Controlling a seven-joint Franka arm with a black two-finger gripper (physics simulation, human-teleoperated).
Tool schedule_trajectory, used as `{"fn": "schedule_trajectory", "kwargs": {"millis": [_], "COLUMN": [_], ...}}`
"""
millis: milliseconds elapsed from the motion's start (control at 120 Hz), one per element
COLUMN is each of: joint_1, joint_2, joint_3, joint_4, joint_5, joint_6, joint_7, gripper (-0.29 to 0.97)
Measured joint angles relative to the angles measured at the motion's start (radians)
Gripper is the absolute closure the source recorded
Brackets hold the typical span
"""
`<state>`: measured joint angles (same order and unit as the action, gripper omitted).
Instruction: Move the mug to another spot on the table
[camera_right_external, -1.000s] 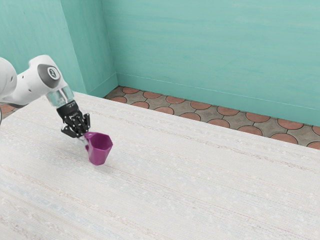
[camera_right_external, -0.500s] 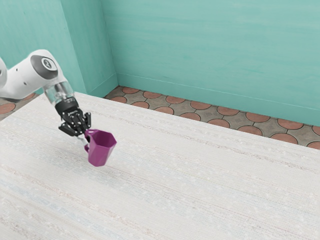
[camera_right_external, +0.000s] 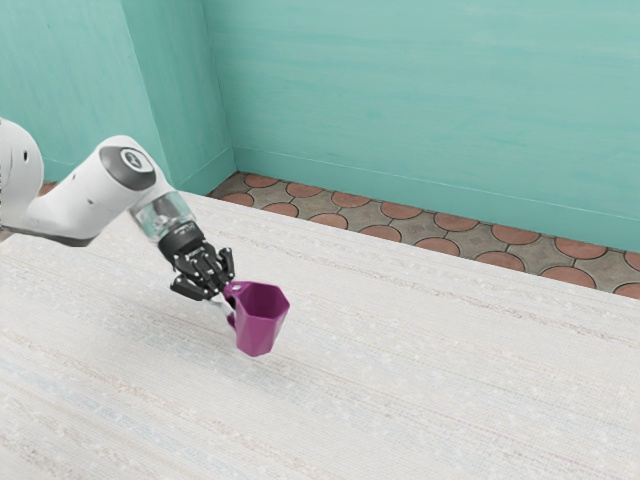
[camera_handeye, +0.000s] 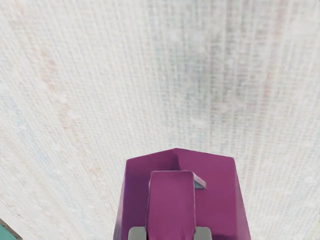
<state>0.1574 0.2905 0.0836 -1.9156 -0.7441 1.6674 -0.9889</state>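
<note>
Our gripper (camera_right_external: 228, 298) is clamped on the mug (camera_right_external: 262, 318) by its handle (camera_handeye: 170, 202), mug hanging tilted, seemingly just above the table (camera_right_external: 450, 350), toward the exterior view's right of the gripper.

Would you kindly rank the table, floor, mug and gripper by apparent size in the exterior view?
Largest to smallest:
1. table
2. floor
3. mug and gripper: they look about alike, so I leave them unranked.
</note>
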Motion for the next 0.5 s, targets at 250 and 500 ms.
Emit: {"fn": "schedule_trajectory", "kwargs": {"millis": [250, 500], "joint_1": [-0.001, -0.001], "joint_2": [0.008, 0.014], "joint_3": [-0.038, -0.040], "joint_4": [-0.050, -0.071], "joint_5": [-0.078, -0.113], "joint_6": [0.112, 0.166], "joint_7": [0.061, 0.116], "gripper": [0.79, 0.79]}}
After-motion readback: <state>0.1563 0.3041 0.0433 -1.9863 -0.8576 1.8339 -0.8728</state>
